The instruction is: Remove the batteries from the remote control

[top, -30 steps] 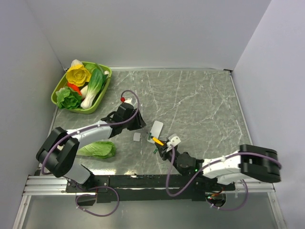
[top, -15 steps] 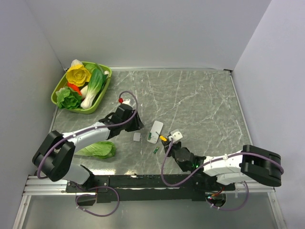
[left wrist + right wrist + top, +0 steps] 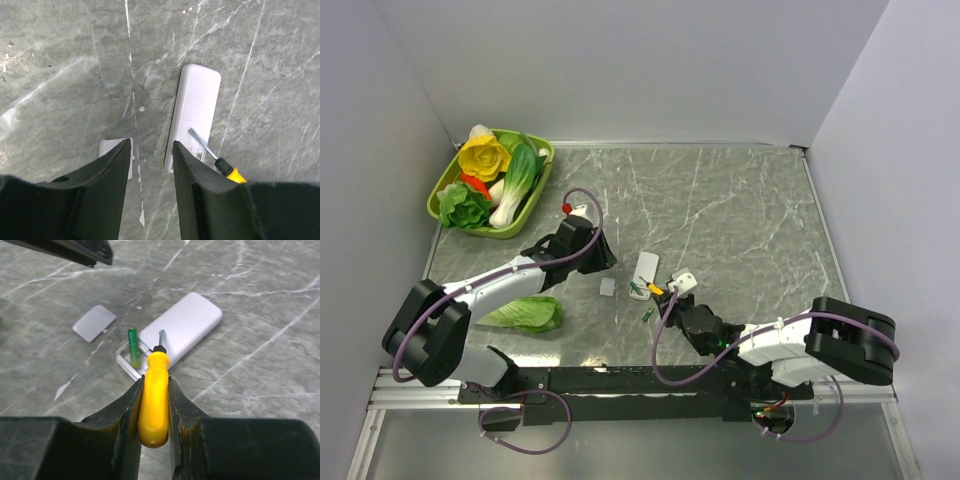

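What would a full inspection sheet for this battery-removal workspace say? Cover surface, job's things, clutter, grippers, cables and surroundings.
Surface: grey marbled table, scuffed white.
Job's things: remote control back up, compartment open; raised battery tipping out of it; loose battery on the table.
Clutter: white cover; basket of vegetables; leafy vegetable lying loose.
Grippers: right gripper shut on the screwdriver; left gripper open, empty.
Cables: purple cables loop along both arms.
Surroundings: plain walls on three sides.
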{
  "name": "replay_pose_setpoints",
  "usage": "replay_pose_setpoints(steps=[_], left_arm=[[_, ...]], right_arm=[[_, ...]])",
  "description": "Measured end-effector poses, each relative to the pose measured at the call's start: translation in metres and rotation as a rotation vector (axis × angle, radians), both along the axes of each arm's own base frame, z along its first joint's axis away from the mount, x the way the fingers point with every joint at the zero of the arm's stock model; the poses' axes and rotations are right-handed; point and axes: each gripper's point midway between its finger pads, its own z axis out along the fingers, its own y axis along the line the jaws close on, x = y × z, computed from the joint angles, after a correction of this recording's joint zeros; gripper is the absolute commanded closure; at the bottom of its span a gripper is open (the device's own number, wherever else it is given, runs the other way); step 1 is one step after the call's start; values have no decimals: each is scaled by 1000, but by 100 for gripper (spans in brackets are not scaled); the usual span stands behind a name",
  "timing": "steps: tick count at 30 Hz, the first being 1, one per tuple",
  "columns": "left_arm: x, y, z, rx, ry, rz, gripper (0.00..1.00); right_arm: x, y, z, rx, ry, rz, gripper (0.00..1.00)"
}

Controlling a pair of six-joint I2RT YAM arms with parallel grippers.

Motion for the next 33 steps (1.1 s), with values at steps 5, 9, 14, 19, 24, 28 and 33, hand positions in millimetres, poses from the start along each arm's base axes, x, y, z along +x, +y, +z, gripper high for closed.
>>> replay_pose_setpoints(steps=[5,9,14,19,24,28,33], left_arm=[[2,2,0,0,0,8,56],[3,3,0,0,0,11,55],[3,4,0,-4,2,16,55],[3,3,0,-6,4,17,55],[3,3,0,-8,5,15,55],[1,2,0,-11,9,11,53],[-1,0,0,-17,13,-10,42]], right_arm=[[-4,7,0,12,6,37,100],[-9,11,0,15,9,59,100],[-14,11,1,16,23,66,100],[-14,8,3,-7,52,50,100],[-9,19,5,-25,102,51,100],[-6,27,-2,-53,156,55,100],[-12,29,-7,-62,192,79,100]])
